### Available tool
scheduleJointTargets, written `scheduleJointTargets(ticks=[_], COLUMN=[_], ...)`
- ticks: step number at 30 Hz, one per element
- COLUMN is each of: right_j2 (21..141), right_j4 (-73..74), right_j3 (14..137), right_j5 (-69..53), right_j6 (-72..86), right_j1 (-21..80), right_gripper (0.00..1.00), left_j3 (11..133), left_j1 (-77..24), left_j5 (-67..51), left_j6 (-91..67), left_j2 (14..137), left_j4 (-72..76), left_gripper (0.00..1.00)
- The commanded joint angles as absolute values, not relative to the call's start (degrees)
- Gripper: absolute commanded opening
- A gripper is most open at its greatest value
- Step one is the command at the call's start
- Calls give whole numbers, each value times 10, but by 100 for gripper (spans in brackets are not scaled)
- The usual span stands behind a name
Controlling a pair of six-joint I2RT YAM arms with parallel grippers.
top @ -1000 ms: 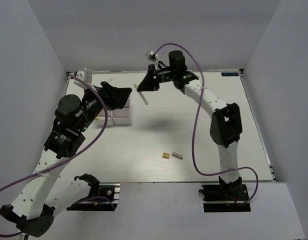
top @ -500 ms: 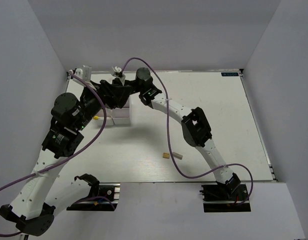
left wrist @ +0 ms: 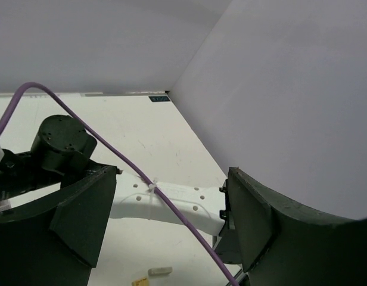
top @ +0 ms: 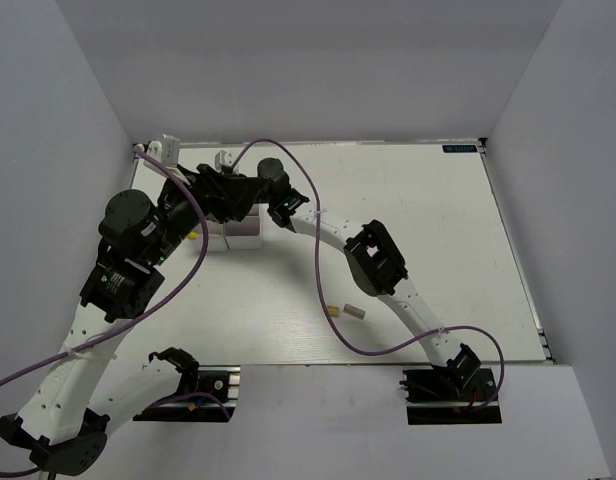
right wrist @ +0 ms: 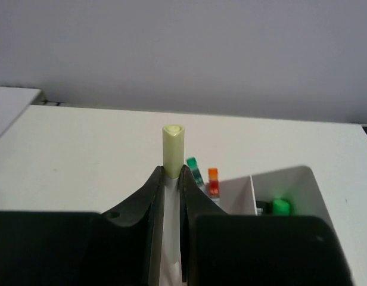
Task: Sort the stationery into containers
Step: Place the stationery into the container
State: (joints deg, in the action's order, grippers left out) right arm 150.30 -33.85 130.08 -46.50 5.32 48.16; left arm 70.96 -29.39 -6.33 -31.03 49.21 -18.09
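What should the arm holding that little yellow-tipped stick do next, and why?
Probably shift the right gripper sideways over the tray and lower it before letting go. Its fingers are clamped on the yellow-tipped stick, and in the wrist view the tray's compartments sit just off to the right, not directly under it.

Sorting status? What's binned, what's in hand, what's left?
Done: a green-capped marker and an orange-capped marker stand in the white divided plastic tray. In hand: the right gripper is shut on a thin white yellow-tipped stick near the tray. Left: a tan eraser block and a white eraser block lie on the table.
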Motion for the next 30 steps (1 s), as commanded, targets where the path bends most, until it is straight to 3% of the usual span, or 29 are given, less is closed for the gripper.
scheduleJointTargets(ticks=[1,7,16,22,28,30], right_j2=[1502,1500,1441,1385,1282,1245], right_j4=[-359,-355,-377,-357,-349,-317], right_j3=[1326,1304,1199,1153,1080,1057], right_j5=[-377,-366,-429,-438,-444,-438], right_j6=[3,-25,-16,-19,-37,-38], right_j1=[492,495,494,492,490,488], right_gripper=[0,0,36,41,42,37], left_j3=[708,703,687,687,693,687], left_j1=[-294,-294,-294,-294,-294,-294], left_j5=[-77,-83,-83,-99,-120,-138], left_j6=[-314,-314,-325,-337,-350,-355], left_j2=[495,495,483,477,477,477], left_j4=[-195,-200,-218,-224,-224,-224], left_gripper=[85,85,86,85,75,61])
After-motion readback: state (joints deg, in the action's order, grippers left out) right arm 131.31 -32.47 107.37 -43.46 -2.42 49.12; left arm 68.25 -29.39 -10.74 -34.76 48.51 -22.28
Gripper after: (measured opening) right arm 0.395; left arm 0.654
